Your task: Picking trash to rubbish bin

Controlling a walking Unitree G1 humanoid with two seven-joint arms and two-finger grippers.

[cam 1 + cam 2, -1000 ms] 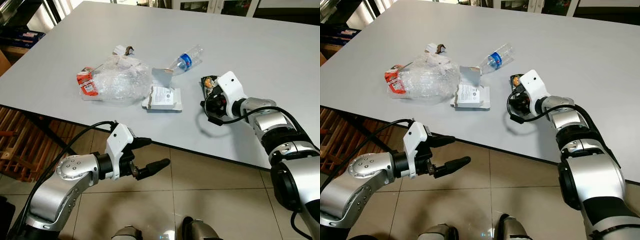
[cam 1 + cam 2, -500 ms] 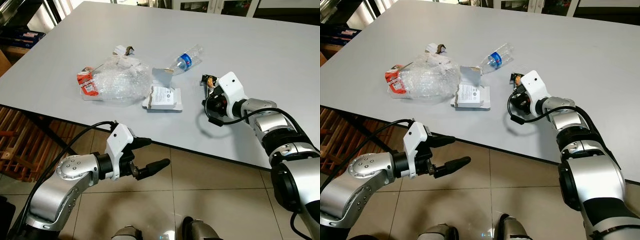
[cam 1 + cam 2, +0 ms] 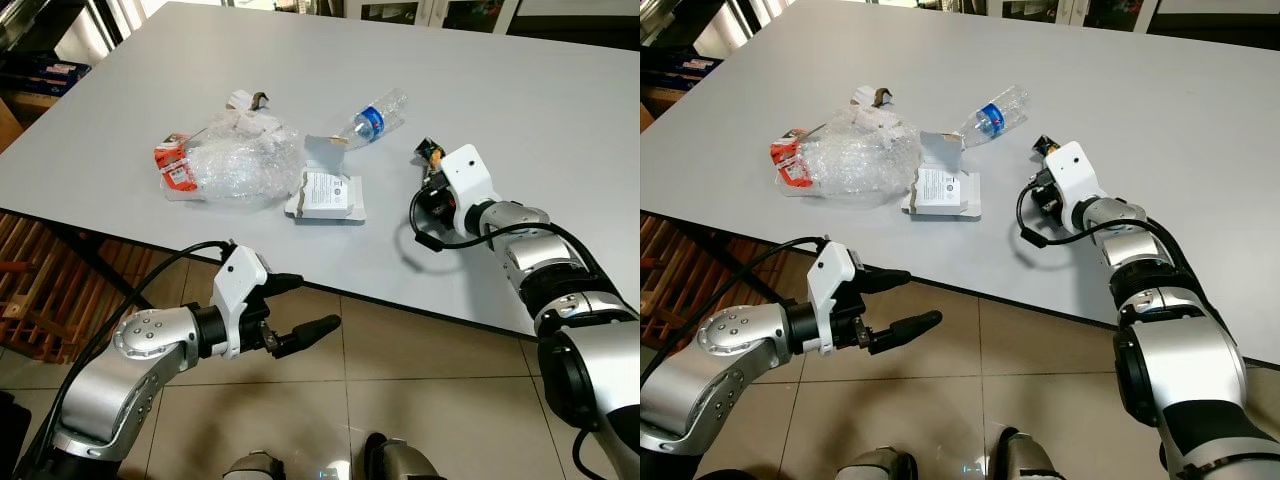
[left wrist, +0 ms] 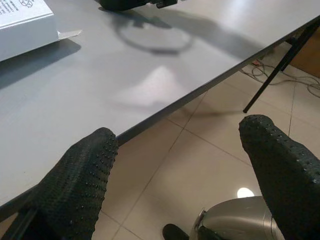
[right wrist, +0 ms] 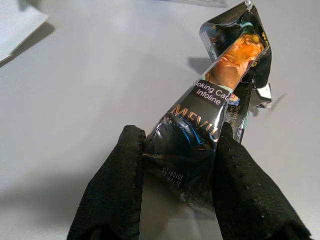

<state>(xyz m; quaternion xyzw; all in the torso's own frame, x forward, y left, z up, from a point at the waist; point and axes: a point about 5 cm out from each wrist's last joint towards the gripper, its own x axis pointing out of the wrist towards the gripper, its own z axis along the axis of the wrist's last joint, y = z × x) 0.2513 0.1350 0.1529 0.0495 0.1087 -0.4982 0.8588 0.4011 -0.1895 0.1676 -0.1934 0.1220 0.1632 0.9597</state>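
My right gripper point(image 5: 180, 165) is shut on a dark crumpled cigarette packet point(image 5: 220, 100), which it holds just above the grey table point(image 3: 560, 110). In the left eye view the packet point(image 3: 430, 152) sticks out past the white wrist housing. More trash lies on the table to its left: a clear plastic bottle point(image 3: 370, 120), a flat white box point(image 3: 325, 195), a bubble-wrap bag point(image 3: 240, 158) and a red carton point(image 3: 172, 165). My left gripper point(image 3: 312, 304) hangs open and holds nothing, below the table's front edge, over the floor.
A small scrap point(image 3: 248, 99) lies behind the bubble wrap. The table's front edge point(image 3: 200, 245) runs between my two arms. Wooden slats point(image 3: 40, 300) stand under the table at the left. Beige floor tiles point(image 3: 430, 400) lie below me.
My right gripper has carried the cigarette packet slightly right and farther back. The left arm has not moved.
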